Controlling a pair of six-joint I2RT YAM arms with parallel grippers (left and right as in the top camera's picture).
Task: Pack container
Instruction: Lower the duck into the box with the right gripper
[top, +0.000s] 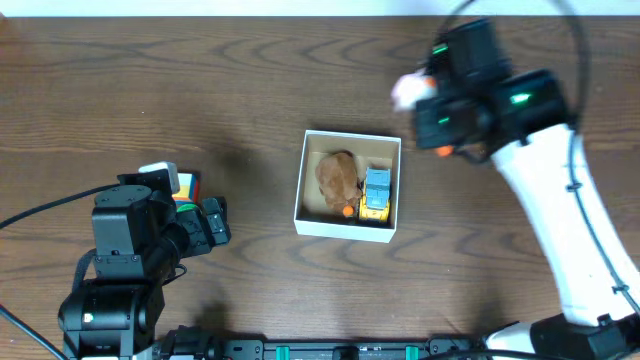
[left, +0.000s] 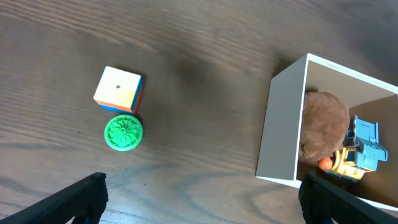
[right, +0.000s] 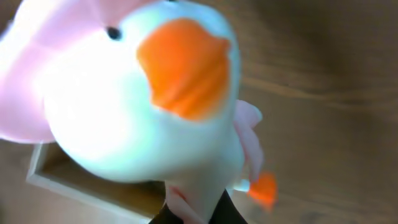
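The container (top: 346, 229) is sitting near the middle of the dark wooden surface (top: 200, 90), between the two arms, its open top facing up. Inside it, a brown plush toy (top: 337, 175) is lying on the left, a blue-and-yellow toy vehicle (top: 376, 193) is lying along the right wall, and a small orange ball (left: 325, 163) is resting between them, touching both. The right jaws are clenching a white plush duck (right: 124, 112) with an orange beak and pink trim, holding it off the surface just past the container's far right corner. The left jaws are standing wide apart and gripping nothing, their dark fingertips (left: 81, 199) hanging above bare wood. A multicoloured cube (left: 118, 89) and a green disc toy (left: 123, 132) are lying side by side, well to the left of the container.
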